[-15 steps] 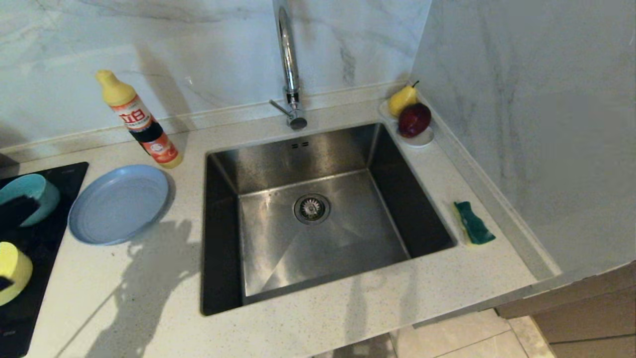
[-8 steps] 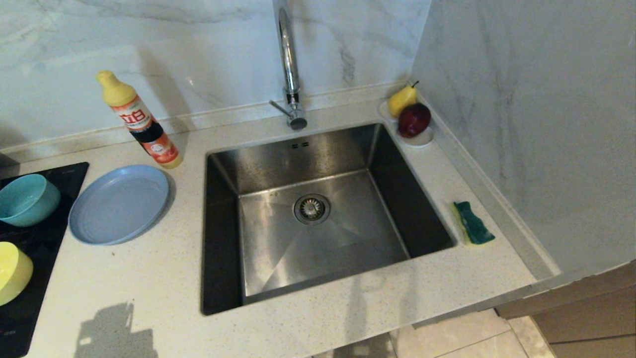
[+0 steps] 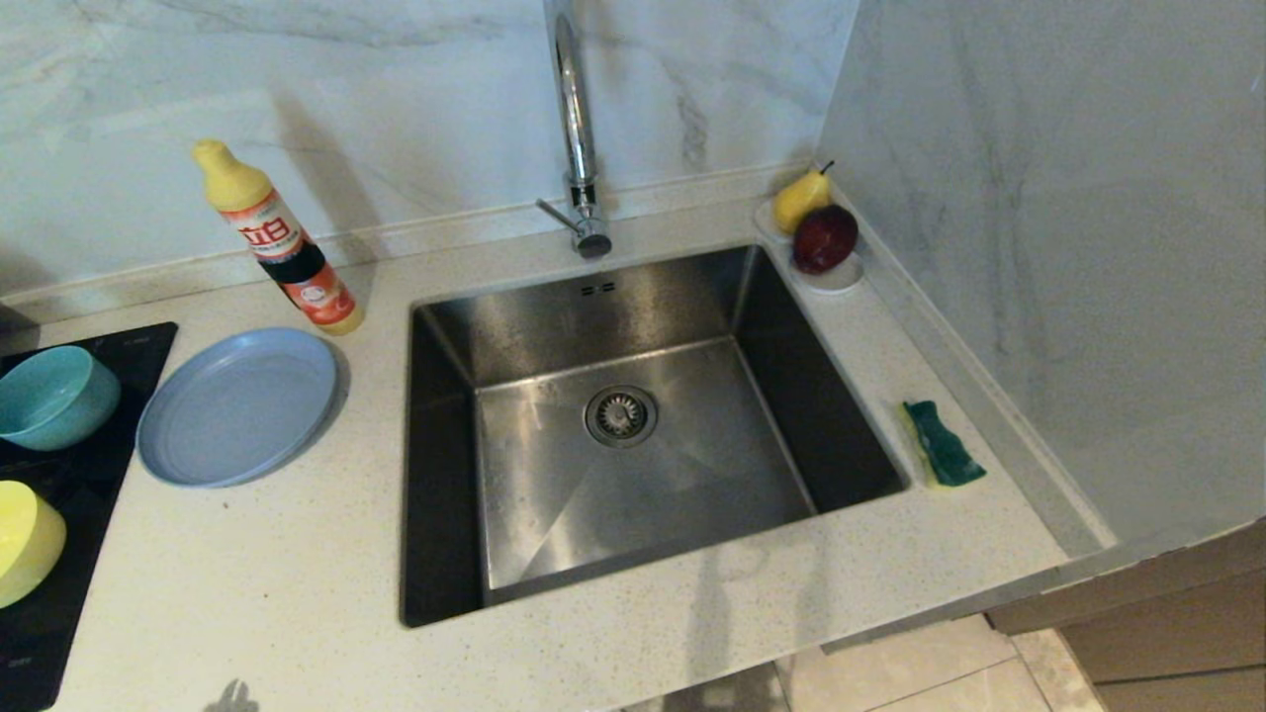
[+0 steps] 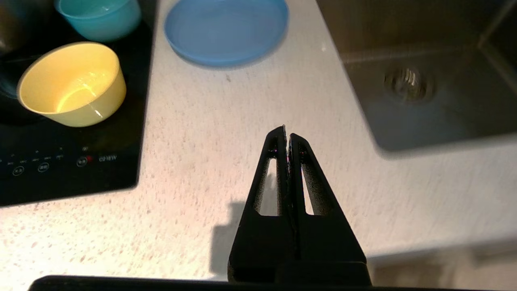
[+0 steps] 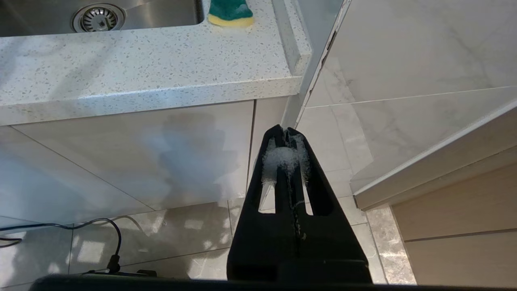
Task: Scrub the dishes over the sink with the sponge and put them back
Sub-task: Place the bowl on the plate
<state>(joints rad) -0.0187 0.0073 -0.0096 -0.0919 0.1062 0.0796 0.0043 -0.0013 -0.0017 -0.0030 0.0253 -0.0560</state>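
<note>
1. Lying flat on the counter (image 3: 692, 633) right of the sink (image 3: 633, 425), the sponge (image 3: 943, 442) shows green on top, yellow underneath.
2. Its long side runs along the sink's edge.
3. Both grippers' jaws are pressed together, empty.

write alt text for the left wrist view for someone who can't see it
The left gripper hangs with its jaws shut and empty above a speckled white counter. Beyond it a yellow bowl and a teal bowl stand on a black cooktop, a blue plate lies on the counter, and the steel sink opens beside it.
</note>
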